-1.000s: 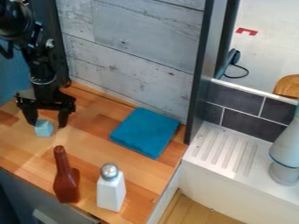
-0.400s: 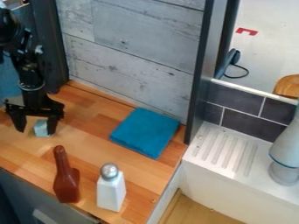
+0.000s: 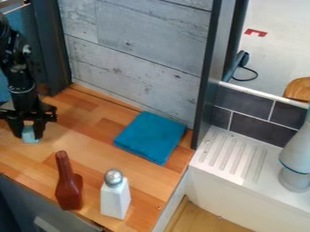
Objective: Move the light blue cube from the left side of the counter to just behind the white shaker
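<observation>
Cloth (image 3: 150, 137) teal; bottle (image 3: 68, 187) reddish brown; shaker (image 3: 115, 199) white, top (image 3: 113, 177) silver; block (image 3: 30, 135) pale blue.

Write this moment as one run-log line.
gripper: closed on light blue block, left end of counter | lift: unclear | nearer camera: reddish-brown bottle, white shaker, upright | image centre: teal cloth

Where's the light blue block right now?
The block is at the left of the camera view, between the end effector's fingers, up and left of the brown bottle.
</observation>
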